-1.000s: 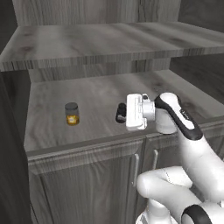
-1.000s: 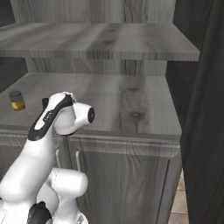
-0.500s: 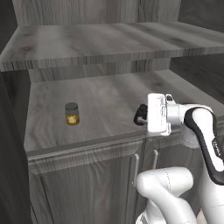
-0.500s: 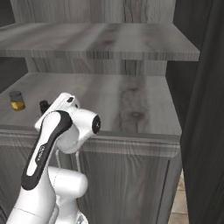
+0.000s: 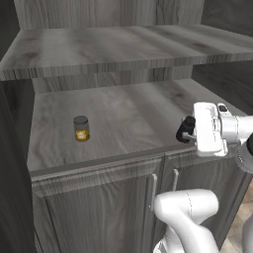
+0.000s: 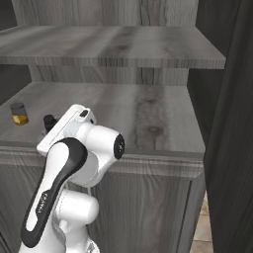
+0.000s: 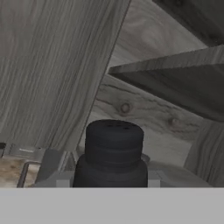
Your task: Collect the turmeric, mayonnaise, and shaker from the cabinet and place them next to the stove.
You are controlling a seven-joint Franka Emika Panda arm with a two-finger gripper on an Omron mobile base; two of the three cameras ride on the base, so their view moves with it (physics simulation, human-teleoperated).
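Note:
My gripper [image 5: 189,130] is shut on the black shaker [image 5: 186,129], holding it near the middle of the cabinet [image 5: 128,111] shelf's front edge. The shaker [image 7: 113,151] looms large between my fingers in the hand view, and its round top [image 6: 49,120] peeks out beside the white hand in the right base view. The turmeric [image 5: 81,128], a small grey-lidded jar of yellow powder, stands upright on the left of the same shelf, also seen as the turmeric [image 6: 20,113] at the far left. The mayonnaise and the stove are out of view.
An upper shelf board [image 5: 123,49] overhangs the lower shelf. Two doors with slim silver handles [image 5: 152,190] close the cabinet front below. A dark upright panel [image 6: 232,123] bounds the unit on the right, with tiled floor [image 6: 202,230] beyond.
The hand has carried the shaker forward toward me, still near the middle of the shelf's width. The turmeric has not moved.

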